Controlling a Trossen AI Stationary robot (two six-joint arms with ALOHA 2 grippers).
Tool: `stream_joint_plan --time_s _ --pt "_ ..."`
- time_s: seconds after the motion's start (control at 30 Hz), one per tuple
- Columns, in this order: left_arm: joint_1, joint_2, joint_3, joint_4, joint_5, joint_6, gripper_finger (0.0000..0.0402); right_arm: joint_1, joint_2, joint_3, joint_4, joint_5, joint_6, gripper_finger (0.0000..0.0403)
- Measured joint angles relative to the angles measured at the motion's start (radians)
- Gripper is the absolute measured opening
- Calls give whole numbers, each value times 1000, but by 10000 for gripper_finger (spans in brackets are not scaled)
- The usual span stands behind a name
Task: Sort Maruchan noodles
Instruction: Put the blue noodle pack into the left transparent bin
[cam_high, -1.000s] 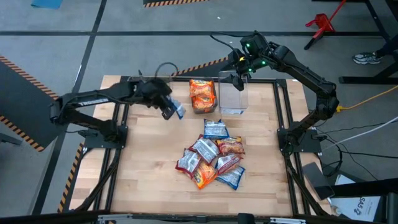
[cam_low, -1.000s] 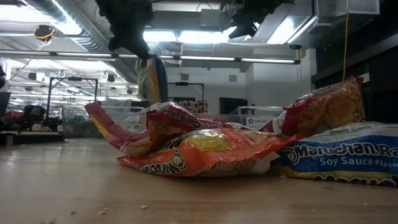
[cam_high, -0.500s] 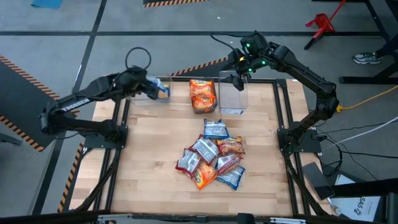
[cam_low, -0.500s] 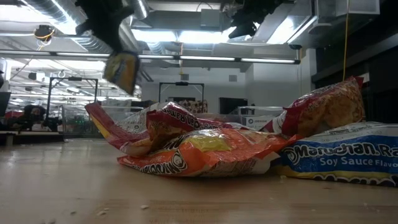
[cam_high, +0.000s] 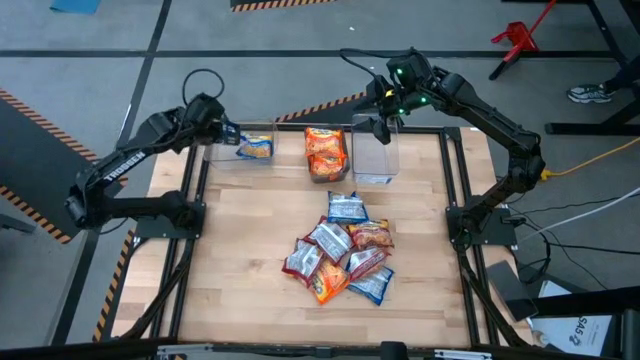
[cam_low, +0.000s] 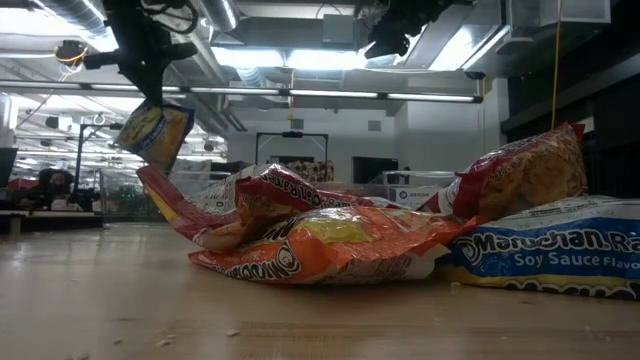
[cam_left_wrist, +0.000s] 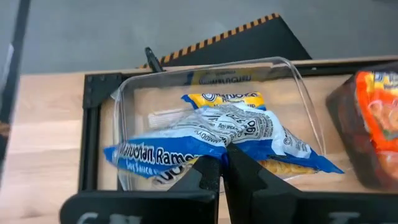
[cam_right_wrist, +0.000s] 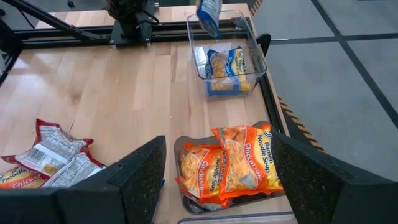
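You had the left gripper (cam_high: 228, 137) clamped on a blue packet (cam_high: 255, 148), upper left of the high view, hanging right over the clear bin (cam_left_wrist: 298, 93) w/ another blue-and-yellow one already inside. Best move, imo: drop lower, center it btwn the walls, then let go. Right gripper (cam_high: 380, 125) waited spread wide, nothing in it, top center. Unsorted pile (cam_high: 340, 250) sat mid-table.

Three bins along the far edge, a packet pile mid-table.
A packet (cam_high: 256, 148) is held over the left bin (cam_high: 243, 135) by the left gripper (cam_high: 229, 134); packets (cam_high: 326, 152) lie in the middle bin (cam_high: 327, 178); the right gripper (cam_high: 380, 127) is stationed above the right bin (cam_high: 374, 166); the pile (cam_high: 340, 249) lies nearer.
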Motion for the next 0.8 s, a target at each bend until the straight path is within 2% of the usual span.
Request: stream_joint_plan --time_s 0.17,0.63,0.8 --pt "94 33 0 19 130 2 0 0 0 0 0 0 -1 278" --pt "245 227 -2 21 309 56 0 0 0 0 0 0 -2 278" --pt "277 279 -2 21 430 56 0 0 0 0 0 0 -6 278"
